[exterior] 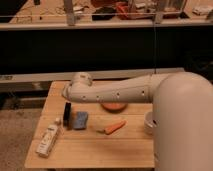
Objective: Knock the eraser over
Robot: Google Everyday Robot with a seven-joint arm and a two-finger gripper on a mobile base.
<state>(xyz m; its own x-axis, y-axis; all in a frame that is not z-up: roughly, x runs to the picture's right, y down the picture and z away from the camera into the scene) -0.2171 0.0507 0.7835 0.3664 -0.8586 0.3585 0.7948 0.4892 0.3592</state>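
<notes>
Item: wooden desk (95, 150), lower centre of frame, bearing six loose things. Eraser (67, 115): narrow black block, left of centre on the desk, lying flat, just beside the left edge of the blue pad (81, 119). White bottle (48, 140): lying flat toward the lower left. Carrot (114, 127): lying at centre. Orange dish (114, 106): partly under the arm. White cup (148, 123): at the right, partly behind the arm. Robot arm (120, 91): reaches from the lower right across to the left, its rounded end directly above the eraser. End effector (68, 103): under that rounded end, above the eraser; whether it is spread or closed cannot be told. Task status: approach judged complete; the eraser is tipped over. Remaining: nothing.
</notes>
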